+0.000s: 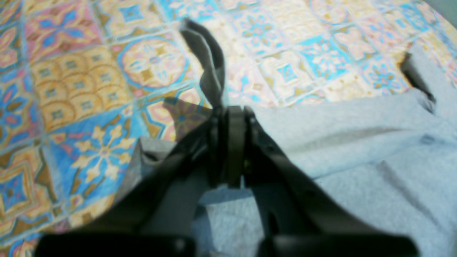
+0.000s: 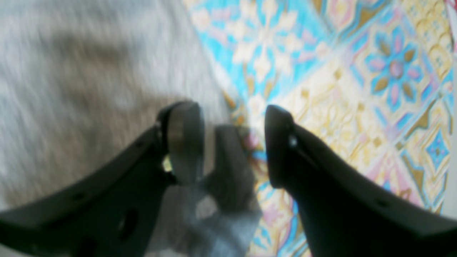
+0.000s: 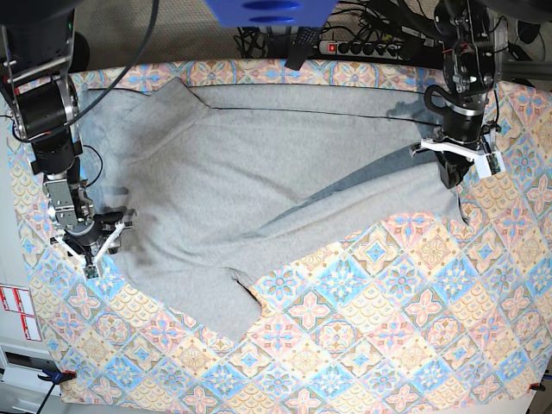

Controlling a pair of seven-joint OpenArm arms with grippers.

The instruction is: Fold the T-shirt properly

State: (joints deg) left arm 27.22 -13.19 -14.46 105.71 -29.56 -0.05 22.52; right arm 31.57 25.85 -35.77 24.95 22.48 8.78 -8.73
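Pastel tiles of blue, yellow and pink pattern the cloth (image 3: 362,345) that covers our table (image 3: 10,259), and the grey T-shirt (image 3: 250,190) lies spread across its far half, one sleeve (image 3: 211,302) reaching toward the near edge. We can read no lettering on the shirt from any view; small red-and-white labels (image 3: 15,310) at the table's edge are too small to read. Our left claw (image 1: 232,117) is pinched closed on a fold of shirt at the fabric's edge. Our right claw (image 2: 232,142) stands parted at the shirt's other edge, one finger (image 2: 184,142) over fabric, gripping nothing.
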